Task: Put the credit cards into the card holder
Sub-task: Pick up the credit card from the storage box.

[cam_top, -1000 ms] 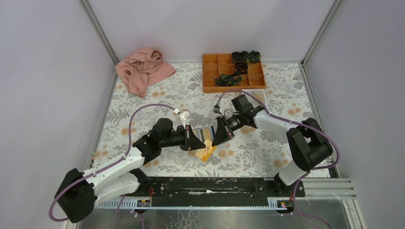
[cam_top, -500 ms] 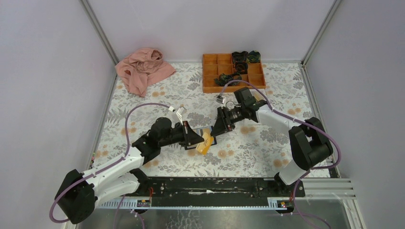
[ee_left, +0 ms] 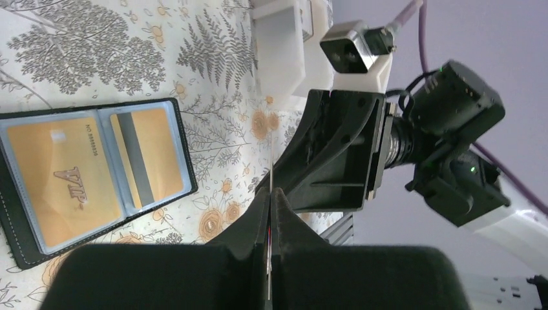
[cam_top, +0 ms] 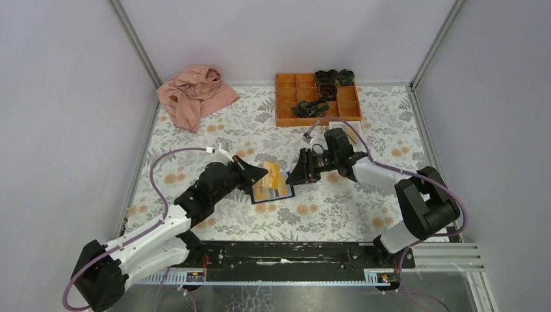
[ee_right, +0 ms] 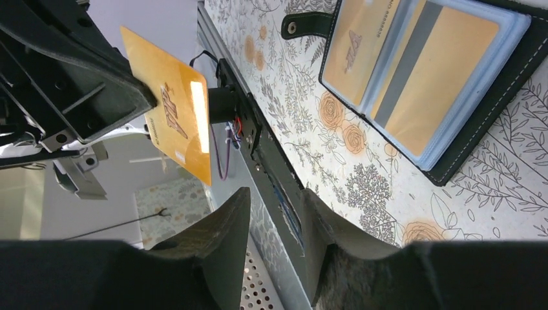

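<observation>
- Right pincer [ee_right: 276, 200]: released, jaws apart, nothing between them. A second ago it was nearly clenched, close in over the holder. It has since let go and backed off toward the table's far edge, and now hangs just beside the holder.
- Left pincer [ee_left: 270, 200]: clenched on one credit card [ee_right: 171, 103], orange, pinched by its edge and standing on edge in the air. A second ago this card hung low by the holder's near side. It is now raised over the holder's far-left part.
- Card holder [ee_right: 494, 97]: black, lying open and flat on the table [cam_top: 364, 195], about mid-table and somewhat toward the near edge. Neither pincer touches it, whereas a second ago both crowded over it.
- Stowed cards: two orange ones in the light-blue pockets, one printed side up [ee_left: 64, 187], one stripe side up [ee_left: 145, 155].
- Reading of the change: the card appears to have passed wholly to the left pincer, which leaves the right one free.
- Task standing: two cards look stowed, and the held card is not yet in.
- Next need, as judged: close the right pincer on the held card's free edge. The loose holder may slide unless a pincer steadies it.
- Also present: pink cloth [cam_top: 195, 94] at the far-left corner, and an orange compartment tray [cam_top: 283, 104] by the far edge.
</observation>
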Robot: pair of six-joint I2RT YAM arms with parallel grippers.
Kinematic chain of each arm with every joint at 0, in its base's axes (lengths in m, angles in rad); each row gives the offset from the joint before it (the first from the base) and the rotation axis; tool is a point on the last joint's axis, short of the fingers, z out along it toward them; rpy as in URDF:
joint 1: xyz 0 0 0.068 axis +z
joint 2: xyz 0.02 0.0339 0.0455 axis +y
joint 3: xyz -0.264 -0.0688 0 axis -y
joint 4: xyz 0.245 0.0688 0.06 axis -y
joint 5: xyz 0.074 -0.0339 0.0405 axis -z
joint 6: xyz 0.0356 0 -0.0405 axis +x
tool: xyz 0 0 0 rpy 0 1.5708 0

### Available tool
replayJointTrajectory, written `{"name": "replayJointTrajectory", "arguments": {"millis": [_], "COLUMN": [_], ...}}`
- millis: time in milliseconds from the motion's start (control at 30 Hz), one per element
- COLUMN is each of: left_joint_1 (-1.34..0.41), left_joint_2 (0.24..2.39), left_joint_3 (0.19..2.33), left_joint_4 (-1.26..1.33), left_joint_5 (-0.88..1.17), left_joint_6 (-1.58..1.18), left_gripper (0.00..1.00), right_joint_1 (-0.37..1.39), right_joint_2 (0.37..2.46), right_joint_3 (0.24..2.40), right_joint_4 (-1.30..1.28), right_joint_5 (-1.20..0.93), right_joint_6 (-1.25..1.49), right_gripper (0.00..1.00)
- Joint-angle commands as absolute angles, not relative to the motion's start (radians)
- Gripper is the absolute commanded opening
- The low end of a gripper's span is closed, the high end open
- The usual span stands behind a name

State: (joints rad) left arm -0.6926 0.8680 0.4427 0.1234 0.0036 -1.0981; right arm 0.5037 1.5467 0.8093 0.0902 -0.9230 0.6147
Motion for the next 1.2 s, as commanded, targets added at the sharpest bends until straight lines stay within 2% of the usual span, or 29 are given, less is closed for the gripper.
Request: {"name": "replayJointTrajectory", "arguments": {"millis": [0,233,833,967,1167], "left_joint_1": [-0.686,-0.686,-0.686,-0.686,-0.686], "left_joint_2": [0.872,0.893,0.95,0.963,0.982], "left_joint_3": [0.405,0.36,0.326,0.318,0.307], "left_joint_4": [0.227,0.314,0.442,0.473,0.504], "left_joint_5": [-0.072,-0.05,-0.029,-0.029,-0.026], "left_joint_6": [-1.2,-1.245,-1.288,-1.297,-1.309], "left_gripper": [0.0,0.0,0.0,0.0,0.0], "right_joint_1": [0.504,0.517,0.543,0.548,0.549], "right_joint_2": [1.514,1.561,1.64,1.656,1.704], "right_joint_3": [0.741,0.68,0.669,0.667,0.667], "right_joint_4": [0.405,0.747,0.861,0.896,0.99], "right_joint_5": [-0.916,-0.936,-0.938,-0.943,-0.952], "right_joint_6": [0.818,1.052,1.121,1.145,1.208], "right_gripper": [0.42,0.41,0.38,0.33,0.13]}}
